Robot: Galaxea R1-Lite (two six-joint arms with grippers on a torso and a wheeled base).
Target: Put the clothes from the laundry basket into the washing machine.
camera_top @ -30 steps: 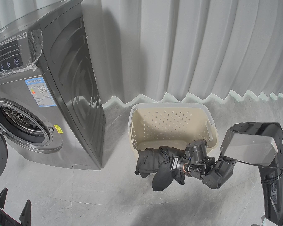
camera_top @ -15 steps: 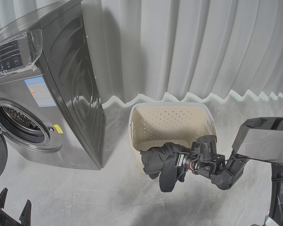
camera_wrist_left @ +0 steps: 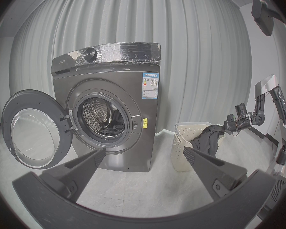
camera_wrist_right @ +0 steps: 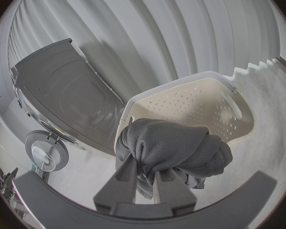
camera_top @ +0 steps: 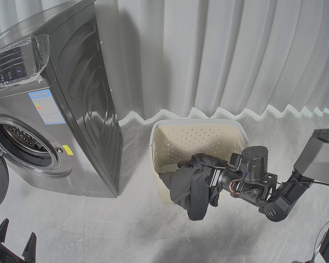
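I see a dark grey garment (camera_top: 193, 187) bunched up, hanging across the near rim of the cream, star-perforated laundry basket (camera_top: 201, 139). The grey washing machine (camera_top: 80, 92) stands to its left with its door (camera_wrist_left: 35, 129) swung open. There is possibly dark cloth (camera_wrist_left: 117, 127) in the drum (camera_wrist_left: 95, 110).

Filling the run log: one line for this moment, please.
right gripper: shut on dark garment; dark garment: hanging over laundry basket rim; left gripper: open; washing machine door: open
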